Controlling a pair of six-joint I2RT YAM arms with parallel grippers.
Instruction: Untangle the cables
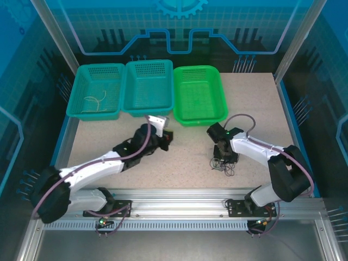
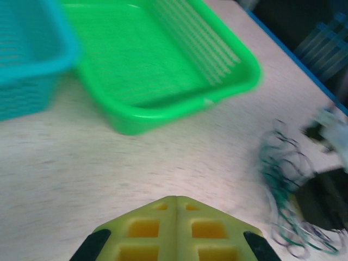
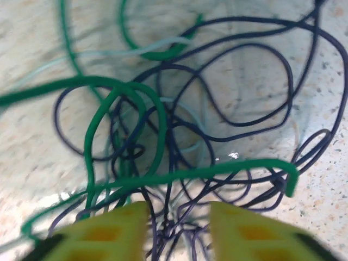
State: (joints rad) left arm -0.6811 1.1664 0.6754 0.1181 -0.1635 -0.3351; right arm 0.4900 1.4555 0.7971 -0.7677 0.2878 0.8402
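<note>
A loose cream-white strand (image 1: 96,101) lies in the leftmost teal mesh plastic basket (image 1: 75,92); the left gripper (image 2: 175,202) hangs over the speckled beige table (image 1: 185,157) near the bright green plastic basket (image 2: 179,110), its yellow fingers (image 2: 147,228) pressed together on nothing; further right, the tangle of thin green, dark purple and pale cables (image 3: 159,136) rests on the table under the right gripper (image 3: 176,215), whose yellow fingers (image 3: 255,234) are spread, strands running between them.

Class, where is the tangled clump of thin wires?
In the top view, right of centre, the tangled clump of thin green and dark wires lies under the right gripper, nearer than the bright green plastic basket.
</note>
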